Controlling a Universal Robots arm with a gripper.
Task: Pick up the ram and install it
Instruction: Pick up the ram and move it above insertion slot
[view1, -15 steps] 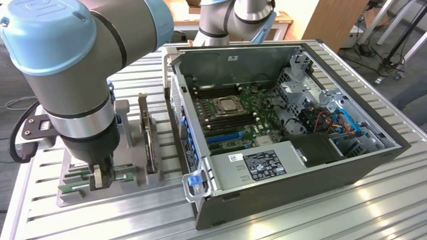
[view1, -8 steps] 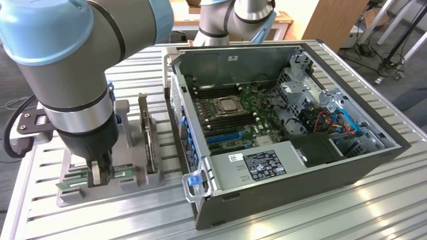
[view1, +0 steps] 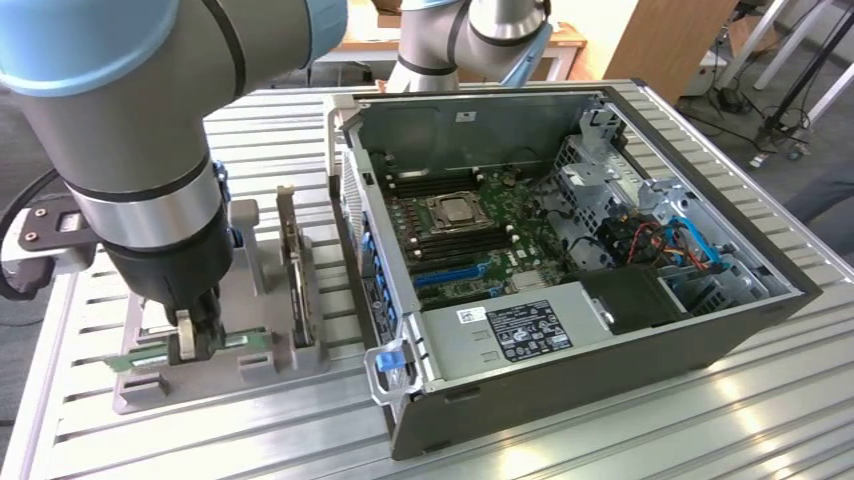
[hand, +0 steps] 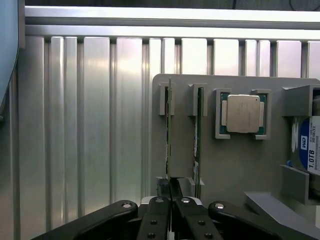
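The end effector (hand: 170, 189) is pressed together on the upper edge of the ram (hand: 169, 130), which is held edgewise above the grey holder (hand: 235, 165) beside its outer edge. Bare worktop (hand: 95, 125) is left open alongside.

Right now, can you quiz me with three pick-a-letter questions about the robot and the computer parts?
1. Where is the ram?
A. held above the grey holder
B. lying on the floor
C. in a person's hand

2. What colour is the ram's thin edge?
A. red
B. green
C. yellow

3. What is the gripper doing?
A. hanging wide open
B. shut on the ram
C. holding a screwdriver

Answers:
1 A: the ram is held on edge above the holder.
2 B: its edge shows green in the wrist view.
3 B: the fingers are closed on the ram's upper edge.
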